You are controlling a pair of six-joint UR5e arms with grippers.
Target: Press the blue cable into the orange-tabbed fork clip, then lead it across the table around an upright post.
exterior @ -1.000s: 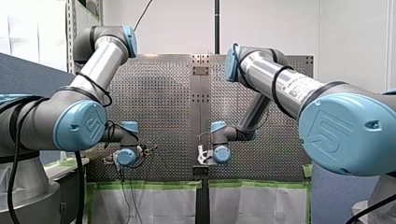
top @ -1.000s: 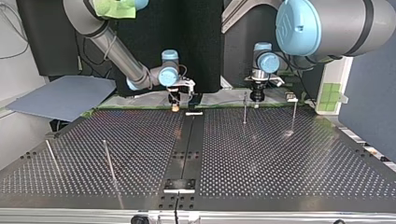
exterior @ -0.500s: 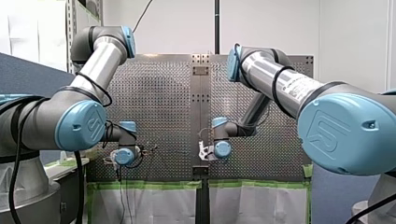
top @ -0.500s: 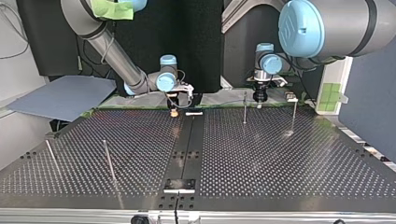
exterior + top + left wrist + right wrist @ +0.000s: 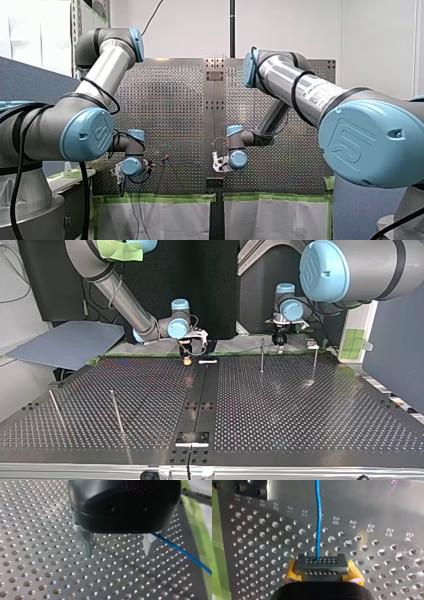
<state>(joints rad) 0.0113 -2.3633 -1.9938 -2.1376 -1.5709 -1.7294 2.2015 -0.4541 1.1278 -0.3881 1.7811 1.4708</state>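
Thin, light and limp, the blue cable [image 5: 319, 517] is judged best gripped short; it is pinched in the right end effector [image 5: 322, 566], running past the spread left end effector [image 5: 118, 552]

Bright even rm light; glare patch on table [image 5: 307, 383] top view; soft shadow across it, L wrist view.

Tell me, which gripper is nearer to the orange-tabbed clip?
Right. My right gripper is just above the orange-tabbed clip by the table's middle strip; my left gripper is off at the top view's right, beside an upright post.
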